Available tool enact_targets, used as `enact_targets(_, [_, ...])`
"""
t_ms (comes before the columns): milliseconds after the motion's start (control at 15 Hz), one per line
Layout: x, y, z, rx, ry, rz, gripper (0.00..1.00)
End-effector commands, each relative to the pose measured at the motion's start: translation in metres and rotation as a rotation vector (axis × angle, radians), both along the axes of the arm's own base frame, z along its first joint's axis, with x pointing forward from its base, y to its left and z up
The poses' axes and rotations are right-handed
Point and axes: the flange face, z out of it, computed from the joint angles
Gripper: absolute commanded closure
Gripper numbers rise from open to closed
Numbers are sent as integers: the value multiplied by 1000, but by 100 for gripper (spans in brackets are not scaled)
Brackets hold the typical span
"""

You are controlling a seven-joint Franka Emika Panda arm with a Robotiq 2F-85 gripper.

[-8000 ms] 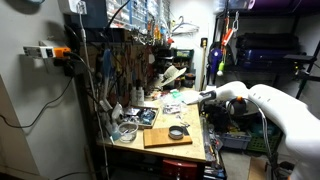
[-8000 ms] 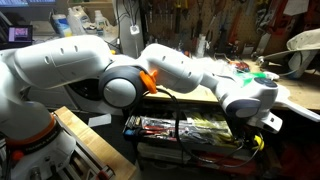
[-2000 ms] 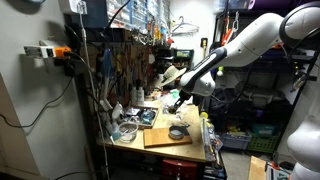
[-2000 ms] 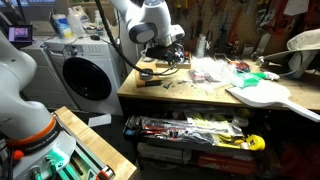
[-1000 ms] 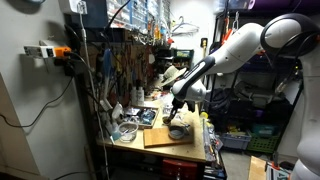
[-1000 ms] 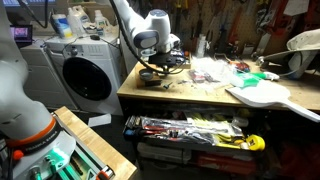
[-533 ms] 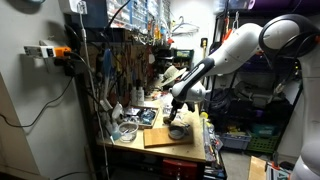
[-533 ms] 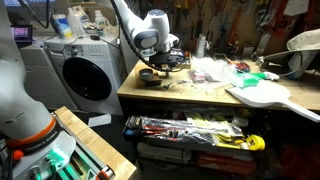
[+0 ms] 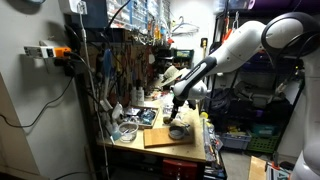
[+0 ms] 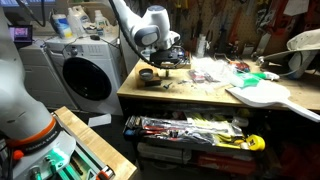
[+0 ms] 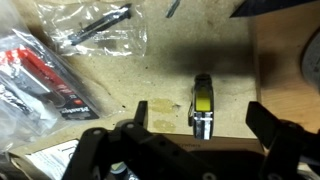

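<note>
Jaws spread wide above the bench point(image 11: 120, 85). 1 small yellow-and-silver tool point(image 11: 203, 103) lay flat between the jaws, touching neither. Bagged black tool point(image 11: 100, 25) lay beyond them; red packet point(image 11: 45, 80) off to one side, outside the jaws' span.
</note>
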Motion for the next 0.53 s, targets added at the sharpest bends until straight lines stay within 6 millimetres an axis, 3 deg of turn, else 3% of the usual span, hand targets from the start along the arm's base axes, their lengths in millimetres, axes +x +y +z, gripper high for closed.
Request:
enact_targets(0, [-36, 0, 25, -22, 31, -121, 0])
enact_targets(467, [-102, -2, 85, 18, 119, -382, 0])
